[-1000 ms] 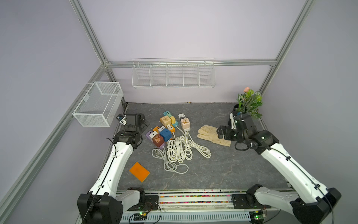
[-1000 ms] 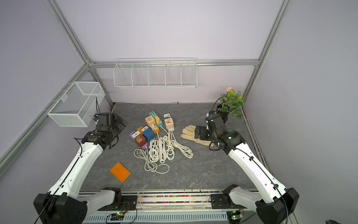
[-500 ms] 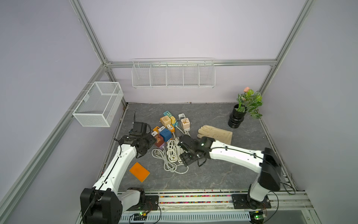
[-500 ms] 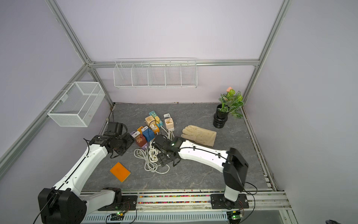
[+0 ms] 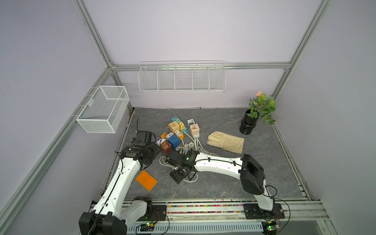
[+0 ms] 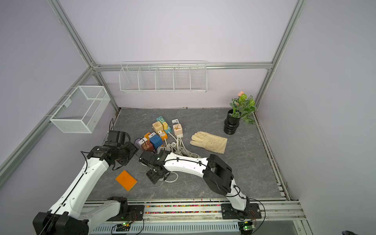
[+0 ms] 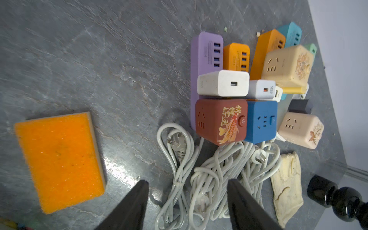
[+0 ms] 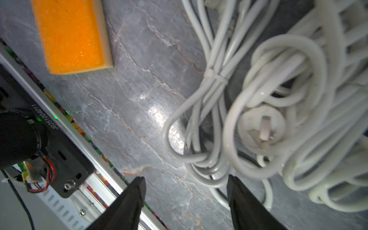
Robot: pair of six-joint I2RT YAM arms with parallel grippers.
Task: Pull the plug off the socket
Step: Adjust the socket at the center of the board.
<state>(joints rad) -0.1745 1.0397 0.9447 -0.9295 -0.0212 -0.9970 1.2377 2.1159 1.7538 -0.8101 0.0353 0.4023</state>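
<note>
Red-brown plastic, printed with a gold fish, marks the cube socket (image 7: 221, 121) taken as landmark. Directly against it, a white charger plug (image 7: 223, 83) is seen seated in a long purple power strip (image 7: 205, 57). A blue cube socket (image 7: 260, 121) is set touching its right side, and orange, teal and cream sockets (image 7: 286, 65) are clustered behind. In front, a tangle of white cords (image 7: 209, 175) with loose three-pin plugs is spread, lying between it and the right gripper (image 8: 185, 177), whose jaws are parted above the cord loops with nothing gripped. The left gripper (image 7: 188, 181) is held close on the landmark's left, jaws likewise apart and nothing held. An orange sponge (image 5: 146, 180) is laid well to the front-left, a cream work glove (image 5: 225, 142) to the right. Everything is borne by a grey stone-patterned tabletop (image 5: 254, 162), enclosed by lilac walls (image 5: 183, 30) and aluminium framing (image 5: 95, 40). Far to the right rear, a black vase (image 5: 247, 127) is filled with a green leafy plant (image 5: 263, 107). A white wire shelf basket (image 5: 182, 78) is hung on the back wall, a white mesh basket (image 5: 102, 108) on the left rail.
</note>
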